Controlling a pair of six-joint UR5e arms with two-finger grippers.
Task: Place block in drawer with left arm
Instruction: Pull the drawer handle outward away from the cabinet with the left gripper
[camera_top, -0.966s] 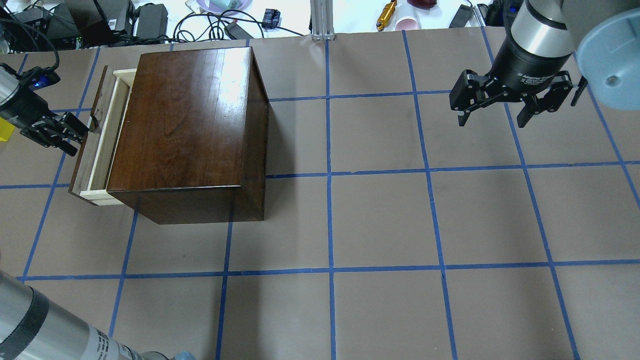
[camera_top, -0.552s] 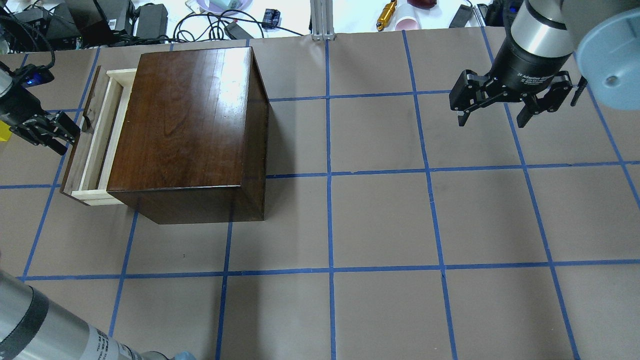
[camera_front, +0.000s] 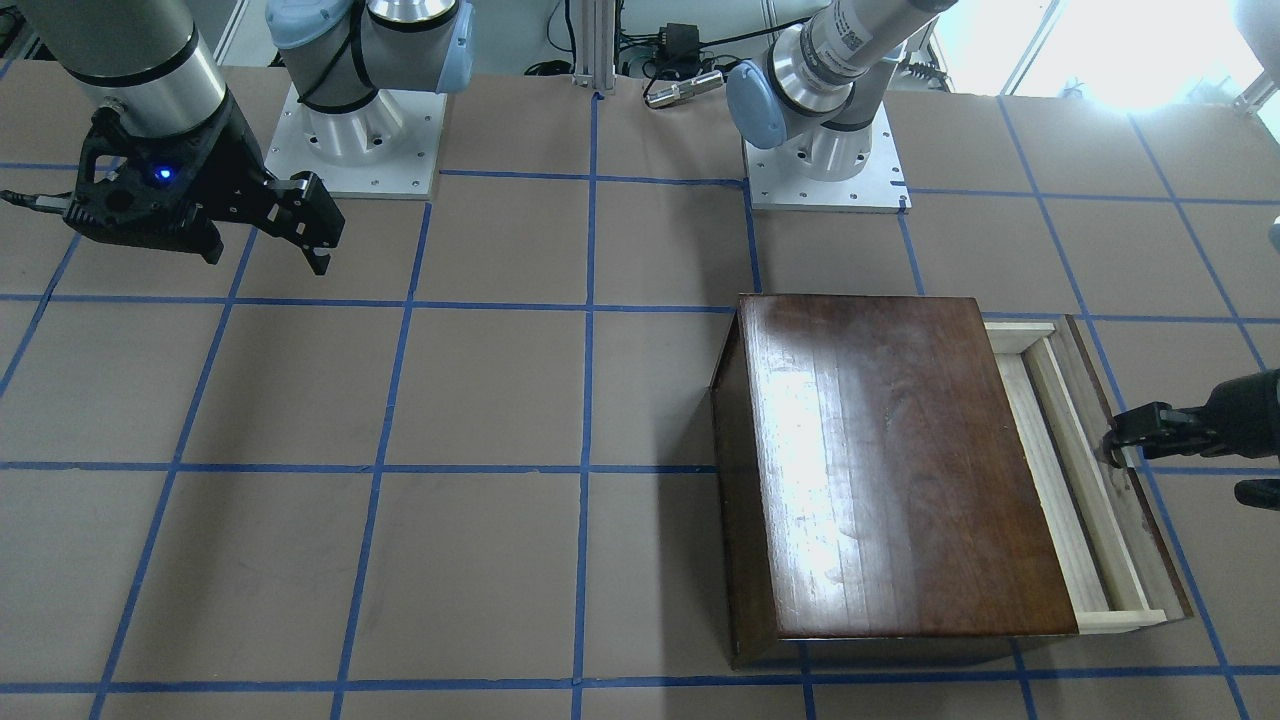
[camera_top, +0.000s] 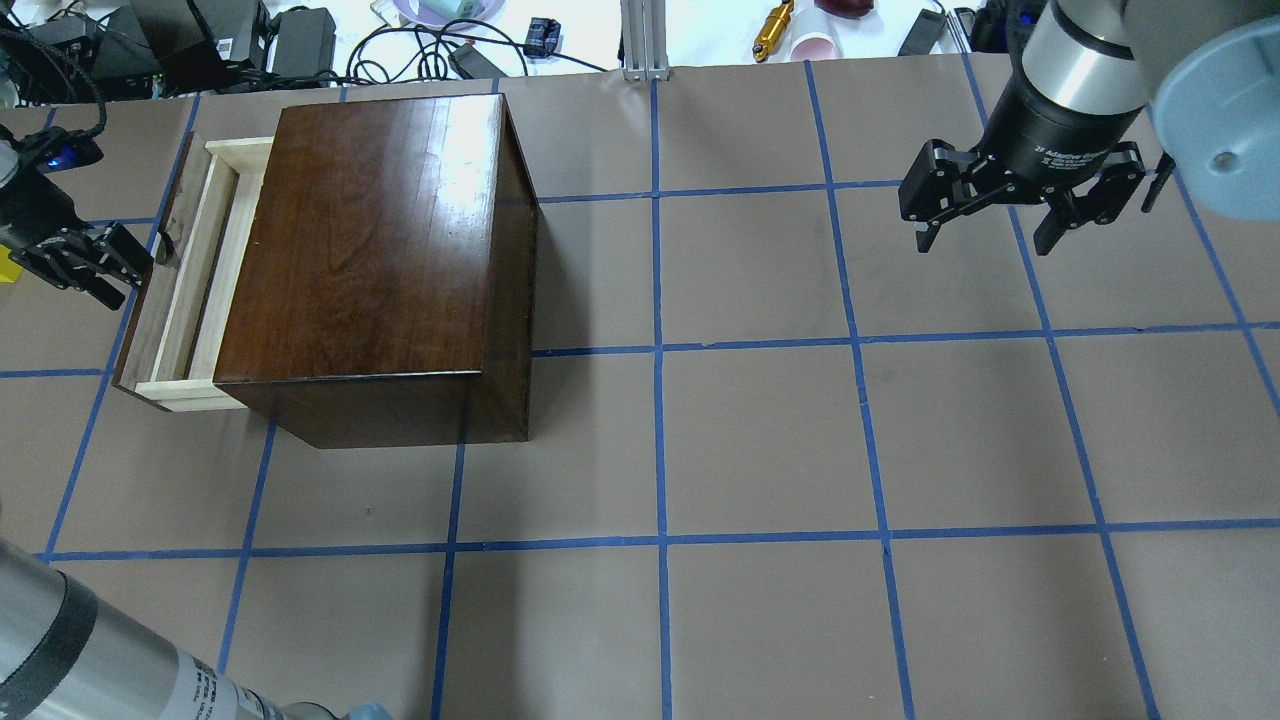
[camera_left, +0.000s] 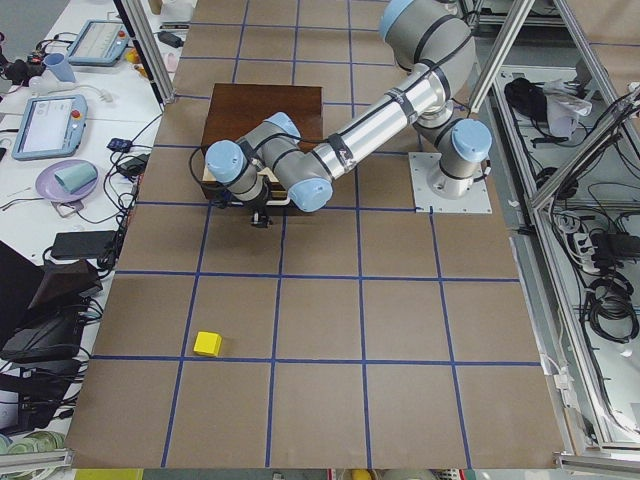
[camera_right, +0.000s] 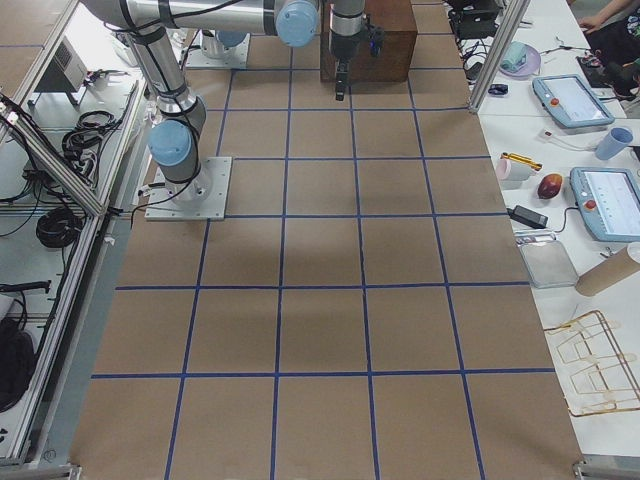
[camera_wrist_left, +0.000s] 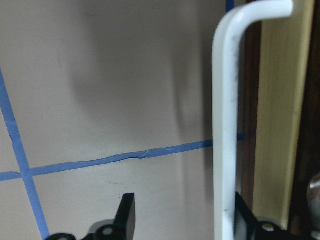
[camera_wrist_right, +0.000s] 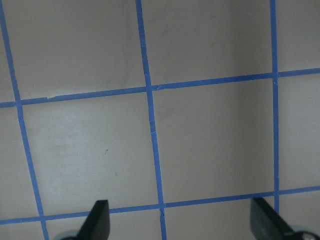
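**Block out on the table, drawer partway open, left gripper at the handle**

Seen from behind the robot and going left to right, the yellow block (camera_left: 207, 343) came first. It sat flat on the table (camera_top: 760, 430) out at the robot's far left, well apart from the drawer (camera_top: 178, 300), with nothing touching it. Being a cube, it had no long side. Its edges lay about square with the blue tape (camera_top: 660, 440) grid, just beside one of the lines.

Next came the left gripper (camera_top: 125, 270), above the table at the end of the left arm (camera_left: 375, 125), pointing almost straight down by the drawer's dark front. Its fingers (camera_wrist_left: 128, 220) stood moderately apart and clamped nothing. In the wrist view the pale handle (camera_wrist_left: 225, 125) ran between them, close against one finger and apart from the other.

The drawer stuck partway out of the left side of the dark wooden box (camera_top: 370, 240). Its long axis ran from the robot's side toward the far edge of the table, along the box's face. Its front panel faced the robot's left, toward the gripper. A narrow strip of its pale inside showed beside the box's glossy top.

Far over on the right, the right gripper (camera_top: 985, 240) hung above the table, well apart from the box. Its fingers pointed down and were spread wide, holding nothing.
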